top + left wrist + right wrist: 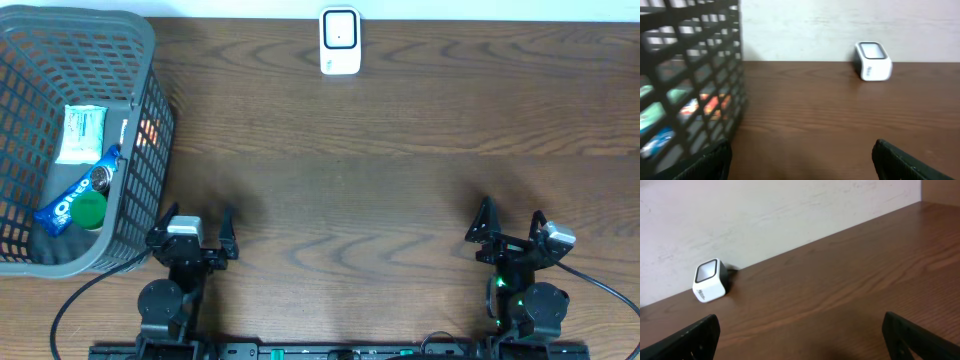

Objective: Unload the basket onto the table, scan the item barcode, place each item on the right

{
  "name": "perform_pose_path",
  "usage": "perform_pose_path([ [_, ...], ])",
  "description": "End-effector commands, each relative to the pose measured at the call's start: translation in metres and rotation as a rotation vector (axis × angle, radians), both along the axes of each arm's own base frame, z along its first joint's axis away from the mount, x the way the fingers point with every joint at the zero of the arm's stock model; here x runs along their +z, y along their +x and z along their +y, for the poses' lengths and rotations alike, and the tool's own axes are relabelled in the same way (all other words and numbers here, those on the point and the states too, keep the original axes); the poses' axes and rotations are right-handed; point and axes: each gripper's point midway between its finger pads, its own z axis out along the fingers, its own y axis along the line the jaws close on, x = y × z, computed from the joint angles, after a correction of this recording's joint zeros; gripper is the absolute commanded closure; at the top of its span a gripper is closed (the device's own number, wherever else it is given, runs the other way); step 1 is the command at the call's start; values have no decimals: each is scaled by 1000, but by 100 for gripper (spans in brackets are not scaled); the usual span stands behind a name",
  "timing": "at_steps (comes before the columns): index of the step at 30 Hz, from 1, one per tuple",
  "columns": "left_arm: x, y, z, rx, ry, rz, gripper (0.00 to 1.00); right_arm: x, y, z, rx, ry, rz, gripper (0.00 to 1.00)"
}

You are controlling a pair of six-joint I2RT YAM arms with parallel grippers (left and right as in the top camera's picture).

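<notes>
Two grippers are seen from overhead at the near edge of a brown wood-grain tabletop (400, 180): the left gripper (196, 222) and the right gripper (512, 215), both with jaws spread wide and nothing between them. A dark grey plastic mesh basket (140, 60) is set at the left, just beside the left gripper. Inside it a blue snack packet (62, 208) marked "OREO" is laid label up, its long axis slanting from near left to far right. A green round cap (90, 208) is touching it, and a white-and-green packet (82, 132), its print too small to be read, is placed beyond. A small white barcode scanner (340, 42) is stood at the far edge, well apart from the basket, its dark window turned towards the arms.

From the left wrist, blurred coloured packets are seen through the mesh on the left, the scanner far ahead; the black fingers (900, 160) are parted over bare wood.

From the right wrist, the scanner is seen far left against a pale wall (790, 220), and the fingers are held wide apart.
</notes>
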Motion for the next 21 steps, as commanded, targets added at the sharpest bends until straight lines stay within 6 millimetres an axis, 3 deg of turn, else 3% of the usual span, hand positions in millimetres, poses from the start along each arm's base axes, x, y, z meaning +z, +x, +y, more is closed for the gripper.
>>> perform_pose_path([
  [1,7,-5,-21,-128,-3,-13,10,0,-1,-3,-15,5,-2,1],
  [10,72,-20,-48,-291,-93,-74,10,0,-1,-3,-15,5,-2,1],
  [17,107,-16,-54,-304,-156,113,10,0,-1,-3,-15,5,-2,1],
  [21,145,-14,-55,-303,-149,223,10,0,-1,-3,-15,5,-2,1],
])
